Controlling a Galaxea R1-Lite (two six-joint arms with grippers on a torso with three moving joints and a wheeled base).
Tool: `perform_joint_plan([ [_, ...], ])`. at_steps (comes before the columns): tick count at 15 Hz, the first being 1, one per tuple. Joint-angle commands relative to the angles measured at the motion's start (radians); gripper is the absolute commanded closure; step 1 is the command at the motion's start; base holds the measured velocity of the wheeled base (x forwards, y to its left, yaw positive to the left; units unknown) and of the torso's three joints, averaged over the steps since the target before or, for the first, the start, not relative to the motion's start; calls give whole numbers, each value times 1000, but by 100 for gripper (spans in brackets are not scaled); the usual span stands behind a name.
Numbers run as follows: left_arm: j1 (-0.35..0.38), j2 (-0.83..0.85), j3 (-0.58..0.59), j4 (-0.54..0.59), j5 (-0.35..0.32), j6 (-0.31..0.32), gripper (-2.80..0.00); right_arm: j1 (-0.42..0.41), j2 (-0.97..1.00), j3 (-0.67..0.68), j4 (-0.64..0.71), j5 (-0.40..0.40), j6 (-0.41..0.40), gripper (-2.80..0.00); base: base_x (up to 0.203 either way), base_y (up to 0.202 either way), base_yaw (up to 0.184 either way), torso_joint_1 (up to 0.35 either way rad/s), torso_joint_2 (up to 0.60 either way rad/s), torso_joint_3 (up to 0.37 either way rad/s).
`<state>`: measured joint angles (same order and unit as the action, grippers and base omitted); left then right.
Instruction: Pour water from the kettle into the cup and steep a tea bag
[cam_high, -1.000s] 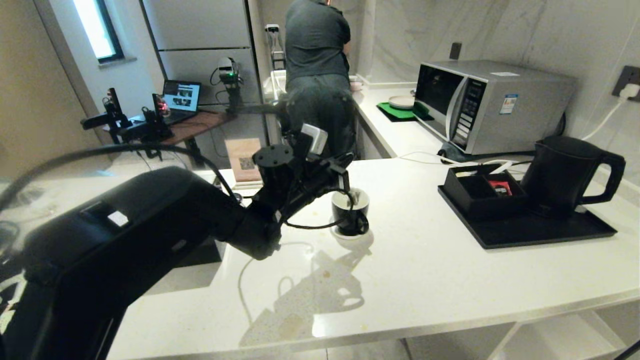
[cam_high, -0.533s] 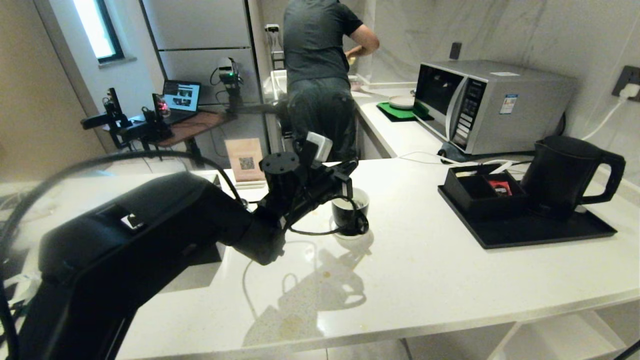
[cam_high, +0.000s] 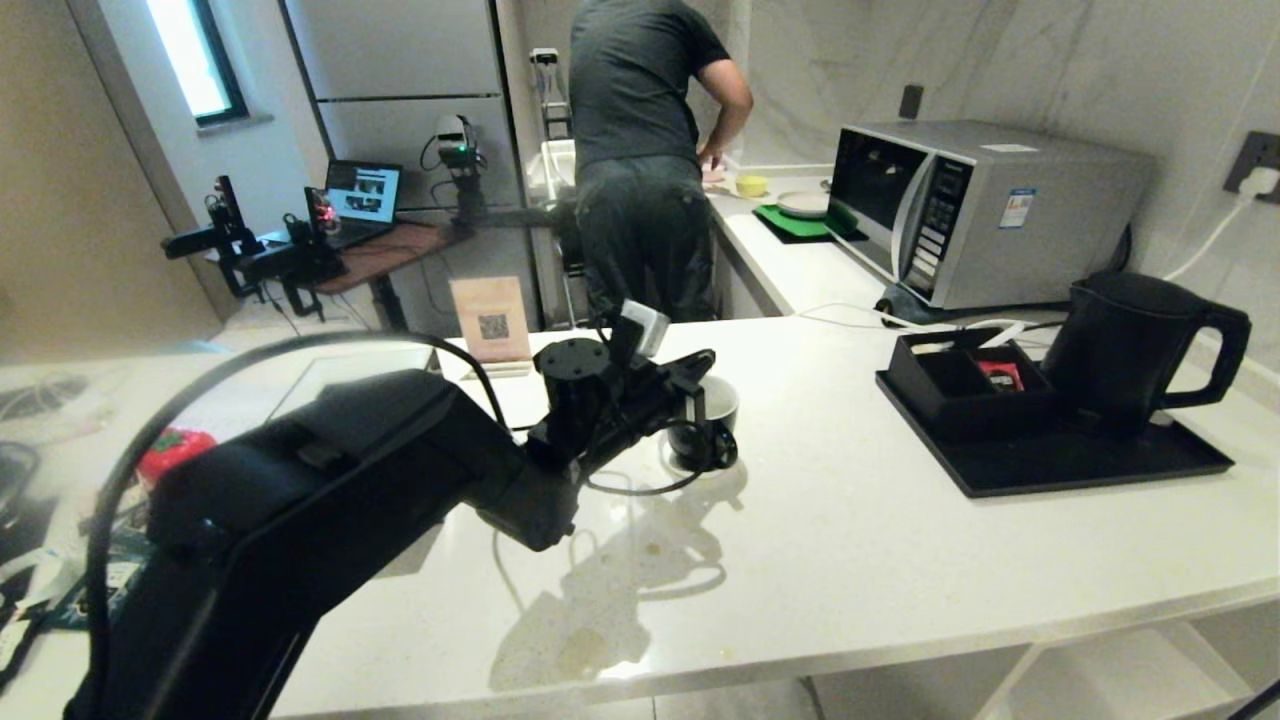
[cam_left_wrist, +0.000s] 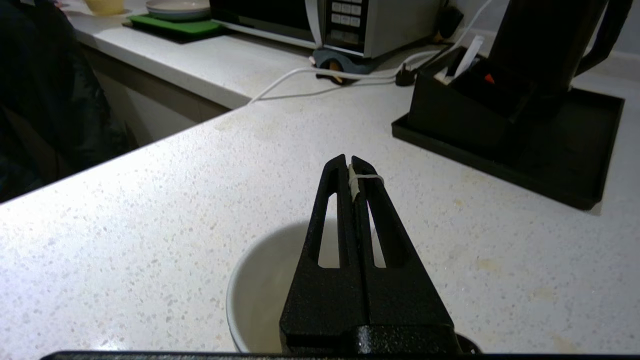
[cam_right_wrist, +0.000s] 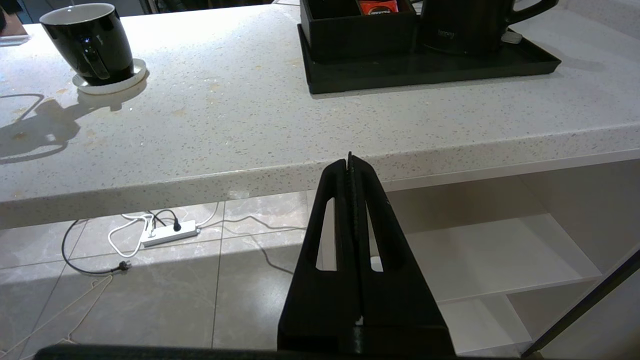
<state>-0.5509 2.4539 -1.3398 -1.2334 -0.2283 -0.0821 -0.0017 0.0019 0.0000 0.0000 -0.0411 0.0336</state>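
Lettering on kettle (cam_right_wrist: 462, 27) base too small to read.

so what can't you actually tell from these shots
- Tea bag: only a white string pinched at the left hand's tips; the hand covers the pouch in the left wrist view.
- Water in the cup: the right wrist view looks side-on, and the left arm blocks the head view.
- Kettle contents: opaque body.
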Motion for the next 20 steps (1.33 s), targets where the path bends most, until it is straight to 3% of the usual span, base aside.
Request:
perform_joint_plan([
  [1,0,31,-1,-8,-2,-1,0,0,0,0,0,0,0,0,0,0,0,0,0,0],
  [11,2,-24,-68,9,-5,-2,0,0,0,0,0,0,0,0,0,0,0,0,0,0],
  [20,-3,-57,-378,213,-7,-1,0,0,0,0,0,0,0,0,0,0,0,0,0,0],
])
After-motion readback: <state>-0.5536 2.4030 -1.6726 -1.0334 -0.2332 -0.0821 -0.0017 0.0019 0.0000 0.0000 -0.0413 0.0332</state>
